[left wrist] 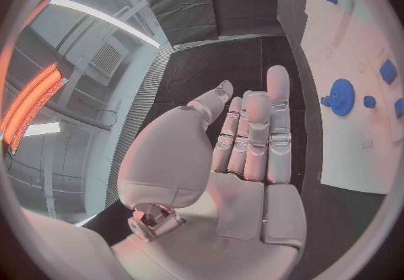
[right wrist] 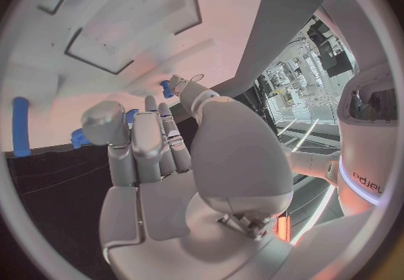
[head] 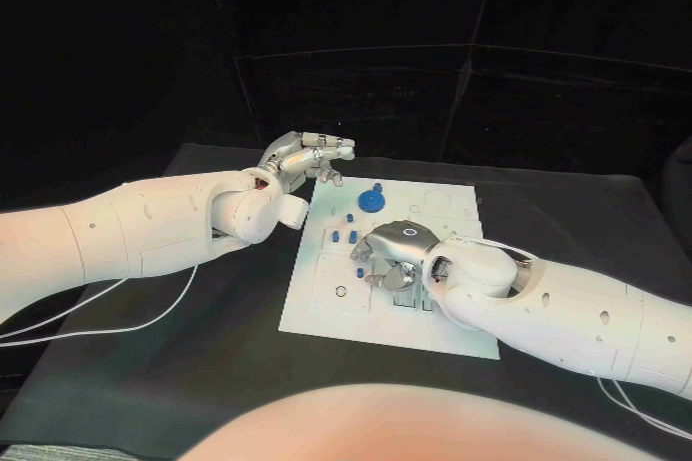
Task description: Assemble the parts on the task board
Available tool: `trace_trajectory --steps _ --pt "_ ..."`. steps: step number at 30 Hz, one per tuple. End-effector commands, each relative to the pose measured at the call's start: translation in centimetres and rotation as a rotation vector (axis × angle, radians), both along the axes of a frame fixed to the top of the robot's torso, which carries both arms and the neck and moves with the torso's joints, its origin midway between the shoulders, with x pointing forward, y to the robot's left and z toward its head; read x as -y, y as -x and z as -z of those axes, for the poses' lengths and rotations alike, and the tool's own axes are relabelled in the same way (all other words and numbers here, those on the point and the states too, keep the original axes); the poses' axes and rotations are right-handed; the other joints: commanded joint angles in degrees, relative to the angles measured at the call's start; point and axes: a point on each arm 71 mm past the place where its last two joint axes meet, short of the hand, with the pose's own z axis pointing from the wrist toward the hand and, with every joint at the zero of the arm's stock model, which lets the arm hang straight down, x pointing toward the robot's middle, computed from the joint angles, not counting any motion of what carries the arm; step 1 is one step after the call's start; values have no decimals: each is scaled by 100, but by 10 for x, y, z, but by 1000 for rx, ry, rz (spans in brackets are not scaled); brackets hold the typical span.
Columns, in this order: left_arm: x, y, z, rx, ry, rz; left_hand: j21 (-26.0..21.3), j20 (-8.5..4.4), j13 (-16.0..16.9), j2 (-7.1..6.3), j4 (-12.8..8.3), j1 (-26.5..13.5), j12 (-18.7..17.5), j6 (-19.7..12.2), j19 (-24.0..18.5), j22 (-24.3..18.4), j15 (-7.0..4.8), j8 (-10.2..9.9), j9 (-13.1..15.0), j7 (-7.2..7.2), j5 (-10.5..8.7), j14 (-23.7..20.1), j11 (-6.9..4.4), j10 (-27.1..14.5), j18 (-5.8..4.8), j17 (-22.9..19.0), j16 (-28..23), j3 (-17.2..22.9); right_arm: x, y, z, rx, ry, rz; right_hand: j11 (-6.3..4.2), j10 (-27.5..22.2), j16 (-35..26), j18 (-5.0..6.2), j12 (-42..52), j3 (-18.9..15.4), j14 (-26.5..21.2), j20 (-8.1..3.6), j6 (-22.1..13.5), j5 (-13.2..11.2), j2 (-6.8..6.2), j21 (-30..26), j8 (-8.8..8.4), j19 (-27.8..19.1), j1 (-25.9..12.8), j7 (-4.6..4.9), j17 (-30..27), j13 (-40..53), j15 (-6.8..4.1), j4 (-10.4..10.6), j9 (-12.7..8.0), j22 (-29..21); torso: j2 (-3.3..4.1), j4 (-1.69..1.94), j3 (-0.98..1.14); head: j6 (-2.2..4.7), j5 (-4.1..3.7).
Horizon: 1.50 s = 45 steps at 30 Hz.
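The black table (head: 216, 361) bears the white task board (head: 325, 306).

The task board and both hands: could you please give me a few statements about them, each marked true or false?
1. The left hand holds a blue part. False: it hovers at the far left corner of the task board with nothing in it.
2. A blue gear sits on the far part of the board. True.
3. The right hand is over the middle of the board. True.
4. The blue gear lies on the black table, off the board. False: it is on the white board.
5. The left hand's fingers lie extended side by side in the left wrist view. True.
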Motion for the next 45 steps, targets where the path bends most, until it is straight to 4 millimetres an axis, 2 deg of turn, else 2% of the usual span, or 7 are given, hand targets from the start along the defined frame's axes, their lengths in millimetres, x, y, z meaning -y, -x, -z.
trace_trajectory --steps 1,5,12,19,21,30,45 --pt "0 -1 -2 3 8 7 -23 24 -5 6 -37 58 25 -15 -6 -9 0 23 9 19 -5 -35 0 -57 72 -13 -31 -12 9 -1 -11 61 -90 59 -7 -53 -30 43 40 -92 69 -15 -60 -22 -64 -40 -3 -33 4 -5 -11 9 6 -6 13 -10 -13 -17 -3 1 -39" --pt "-2 0 -1 3 7 5 -23 24 -5 6 -37 58 25 -15 -6 -9 0 23 9 19 -5 -35 0 -57 72 -13 -31 -12 29 -2 -18 60 -124 104 -26 16 -39 36 187 -252 68 -12 163 -9 11 -31 83 -7 19 -35 -49 27 -5 1 57 4 -8 -11 -4 3 -137" --pt "-3 1 -2 4 9 5 -24 25 -6 6 -39 60 26 -16 -7 -10 0 25 9 18 -5 -38 1 -63 73 -18 -32 -13 73 -17 -36 35 -134 218 -90 264 -11 24 419 -384 83 -41 496 54 93 4 176 40 -45 -113 -55 23 -48 73 85 55 -1 -7 -7 110 -303" --pt "-4 1 -2 7 9 2 -26 26 -5 16 -46 73 34 -11 -7 -14 0 33 12 14 -5 -43 -1 -70 73 -24 -31 -8 110 -30 -48 39 -69 309 -95 31 -62 29 400 -726 66 -44 465 64 3 -55 62 17 -108 -139 -158 -6 -49 148 37 -21 5 -12 5 183 -390" --pt "-3 1 -2 8 9 2 -27 26 -4 18 -49 76 37 -9 -8 -15 0 35 12 13 -5 -45 -2 -71 74 -26 -31 -7 115 -33 -48 37 -39 323 -51 -220 -138 49 325 -897 48 -11 358 -41 27 -161 6 -48 11 -214 -270 -8 -3 147 21 -164 8 -4 8 198 -403" --pt "-1 1 -2 7 12 9 -28 26 -4 22 -54 84 42 -7 -8 -17 -1 40 13 11 -5 -50 -3 -73 74 -35 -33 -4 117 -42 -42 11 65 330 -66 -304 -195 68 427 -1203 53 10 293 -63 157 -237 22 -78 243 -302 -388 13 3 215 33 -255 9 19 -6 195 -439" --pt "0 1 -2 8 12 9 -28 26 -4 22 -56 86 43 -7 -8 -17 -1 41 13 11 -5 -51 -3 -75 74 -38 -34 -4 96 -45 -33 -45 107 252 -131 248 -209 48 680 -1080 70 -35 669 -90 427 -182 77 -5 423 -241 -460 -14 -49 177 50 -175 4 11 -2 171 -420"
